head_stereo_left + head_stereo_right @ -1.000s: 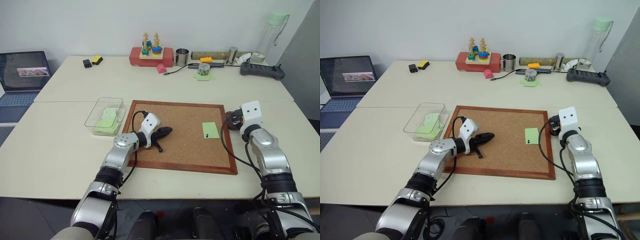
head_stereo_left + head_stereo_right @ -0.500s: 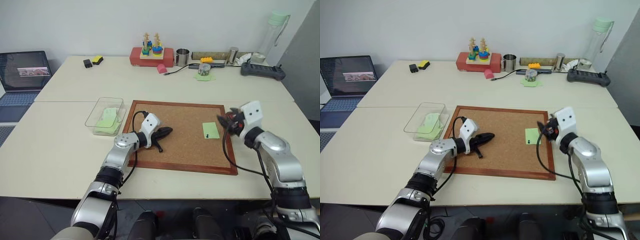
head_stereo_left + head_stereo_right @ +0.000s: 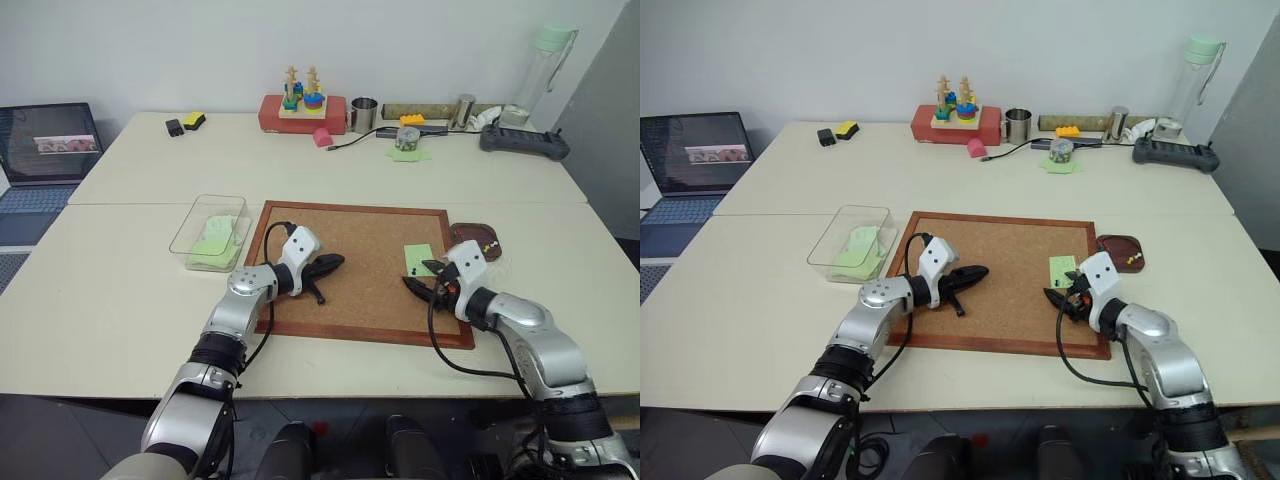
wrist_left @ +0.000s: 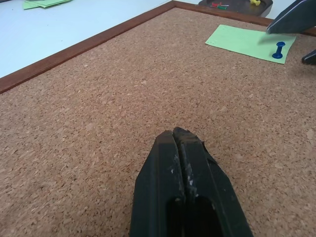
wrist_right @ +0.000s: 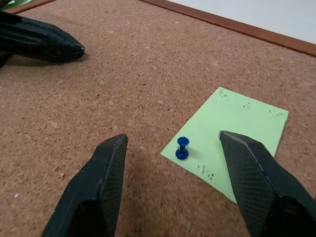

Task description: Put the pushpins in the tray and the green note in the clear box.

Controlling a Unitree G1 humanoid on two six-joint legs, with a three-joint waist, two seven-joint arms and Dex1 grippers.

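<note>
Green note (image 5: 231,137) lay flat near right edge of corkboard (image 3: 350,300), fastened by single blue pushpin (image 5: 181,148) through corner nearest right gripper (image 5: 173,187). Right gripper's fingers stood apart, levelled just above cork, with pin between and ahead of them: judged an approach to pinch pin head, since note cannot be freed before pin is drawn. Left gripper (image 4: 185,143) rested at left part of corkboard, fingers pressed together, nothing between them; judged parked clear of work. Tray (image 3: 478,238) sat on table just off right edge of corkboard, close to note, with a few pushpins (yellow, red) already inside. Clear box (image 3: 195,240) sat just off left edge of corkboard, holding green paper already. Remaining, by judgement: last pin to tray, note to box.
</note>
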